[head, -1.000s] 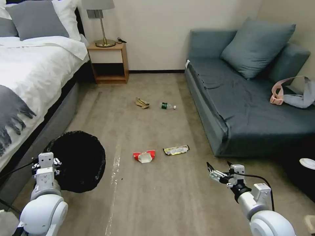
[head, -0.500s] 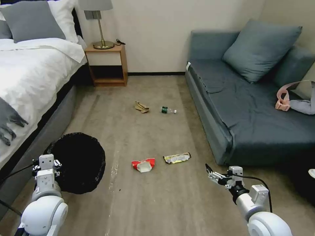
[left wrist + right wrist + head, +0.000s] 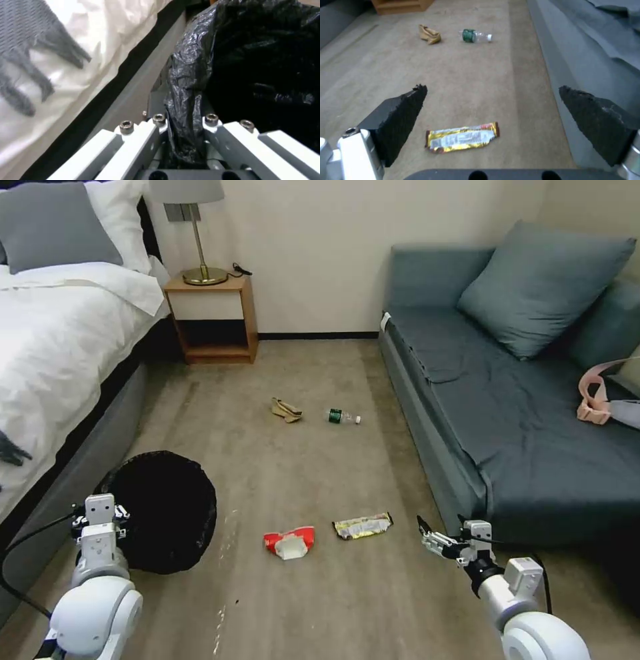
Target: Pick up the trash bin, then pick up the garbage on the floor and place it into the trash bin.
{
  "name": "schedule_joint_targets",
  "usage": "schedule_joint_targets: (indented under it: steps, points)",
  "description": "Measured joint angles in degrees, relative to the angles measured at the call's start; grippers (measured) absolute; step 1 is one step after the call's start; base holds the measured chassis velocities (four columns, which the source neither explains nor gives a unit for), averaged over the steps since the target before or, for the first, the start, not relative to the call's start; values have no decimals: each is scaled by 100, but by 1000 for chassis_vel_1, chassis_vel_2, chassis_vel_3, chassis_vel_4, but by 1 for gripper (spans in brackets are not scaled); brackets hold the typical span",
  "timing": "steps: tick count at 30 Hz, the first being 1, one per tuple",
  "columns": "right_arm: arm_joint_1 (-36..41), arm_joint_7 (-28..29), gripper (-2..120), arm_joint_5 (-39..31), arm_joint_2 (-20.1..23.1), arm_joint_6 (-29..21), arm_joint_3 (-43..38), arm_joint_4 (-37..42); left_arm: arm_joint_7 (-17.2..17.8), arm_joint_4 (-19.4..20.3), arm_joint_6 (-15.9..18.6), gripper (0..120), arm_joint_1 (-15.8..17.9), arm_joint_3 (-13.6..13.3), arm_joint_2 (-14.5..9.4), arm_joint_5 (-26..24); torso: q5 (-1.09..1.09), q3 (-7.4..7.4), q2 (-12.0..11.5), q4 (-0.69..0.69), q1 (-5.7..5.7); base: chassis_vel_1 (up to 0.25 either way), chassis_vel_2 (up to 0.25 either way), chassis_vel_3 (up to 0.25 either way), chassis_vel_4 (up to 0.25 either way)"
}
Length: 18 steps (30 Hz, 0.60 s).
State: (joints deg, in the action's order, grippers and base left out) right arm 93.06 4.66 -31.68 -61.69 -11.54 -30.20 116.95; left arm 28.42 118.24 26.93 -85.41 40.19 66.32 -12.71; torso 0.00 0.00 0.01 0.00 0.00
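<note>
Nearest on the left, the left tool is clamped on a fold of crinkly black bag at the rim of the trash bin, holding the bin beside the bed. From the head, the bin is a round black mouth; its white wall is hidden under the draped bag and behind the left arm. In the left wrist view the glossy, wrinkled plastic runs down between the white finger links, with the bed's white sheet and grey fringed throw close alongside.

Nearest on the right, the right tool hangs low over the carpet with its two black, rough-faced wedge pads spread wide and nothing between them, just beside the front corner of the blue-grey sofa.

On the short-pile tan floor, a flat yellow-silver snack wrapper lies a little ahead of the right tool, and a crumpled red-and-white packet lies near it on the bin's side. Bare carpet separates these from the far pair: a folded tan paper and a small clear bottle with a green label, lying on its side. Both sit apart from each other in the open strip between bed and sofa.

Against the back wall stands a wooden nightstand with a brass lamp, its shade cut off at the top.
</note>
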Motion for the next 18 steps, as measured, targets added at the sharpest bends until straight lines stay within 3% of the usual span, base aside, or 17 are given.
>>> schedule_joint_targets:
  steps: [18]
  points:
    - [-252,-48,100,285,216,30,238,-373,14,-119,-10,4,172,-97,-69,-36,-1,0,0,0,0,-109,118,119,-109]
